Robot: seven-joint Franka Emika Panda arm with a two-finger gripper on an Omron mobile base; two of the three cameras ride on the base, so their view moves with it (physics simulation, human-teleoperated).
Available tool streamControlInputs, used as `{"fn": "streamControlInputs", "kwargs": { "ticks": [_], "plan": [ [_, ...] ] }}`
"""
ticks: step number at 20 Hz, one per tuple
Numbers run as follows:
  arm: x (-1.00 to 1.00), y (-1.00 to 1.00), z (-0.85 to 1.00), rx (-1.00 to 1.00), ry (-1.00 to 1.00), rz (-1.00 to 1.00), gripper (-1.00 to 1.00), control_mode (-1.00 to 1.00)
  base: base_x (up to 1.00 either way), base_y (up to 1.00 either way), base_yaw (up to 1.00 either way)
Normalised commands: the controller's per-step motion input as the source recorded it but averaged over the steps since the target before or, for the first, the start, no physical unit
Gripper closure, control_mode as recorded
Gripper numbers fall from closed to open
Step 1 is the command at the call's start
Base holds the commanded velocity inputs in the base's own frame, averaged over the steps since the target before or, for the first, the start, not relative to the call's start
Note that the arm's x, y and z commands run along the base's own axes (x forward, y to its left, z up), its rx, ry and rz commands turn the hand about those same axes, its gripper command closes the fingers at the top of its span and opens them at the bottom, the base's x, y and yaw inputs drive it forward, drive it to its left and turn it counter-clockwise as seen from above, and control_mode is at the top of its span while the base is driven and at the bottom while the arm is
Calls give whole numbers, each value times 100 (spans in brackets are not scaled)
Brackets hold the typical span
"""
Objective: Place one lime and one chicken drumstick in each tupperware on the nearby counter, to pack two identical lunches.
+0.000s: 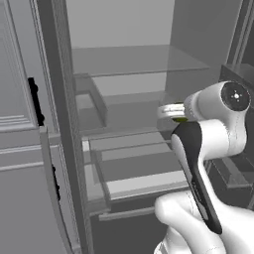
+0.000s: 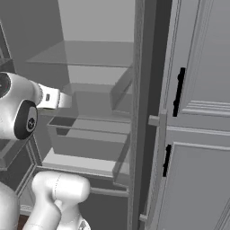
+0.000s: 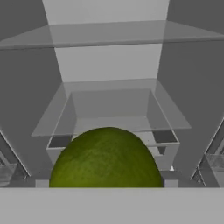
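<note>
A yellow-green lime (image 3: 105, 157) sits large and very close at the bottom of the hand view, covering the fingertips. From the left base view a sliver of the lime (image 1: 179, 119) shows just under my gripper (image 1: 168, 111), which reaches level into an open fridge and is shut on it. The right base view shows the gripper (image 2: 66, 99) above the fridge drawers. The chicken drumstick, the tupperware and the counter are out of view.
Glass shelves (image 1: 134, 59) and clear drawers (image 1: 139, 168) fill the fridge ahead. A grey panelled door with black handles (image 1: 33, 101) stands to the left, and another (image 2: 179, 92) to the right. Door bins (image 1: 233, 171) hang on the right side.
</note>
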Motion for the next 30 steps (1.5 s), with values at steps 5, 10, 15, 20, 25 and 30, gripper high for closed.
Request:
{"fn": "streamControlInputs", "kwargs": {
  "ticks": [5,10,15,20,25,30],
  "plan": [
    [0,0,0,0,0,0,100,100,-100,-3,1],
    [0,0,0,0,0,0,100,100,-91,32,20],
    [0,0,0,0,0,0,100,100,-95,43,27],
    [0,0,0,0,0,0,100,100,-19,67,43],
    [0,0,0,0,0,0,100,100,65,83,44],
    [0,0,0,0,0,0,100,100,79,84,39]
  ]
}}
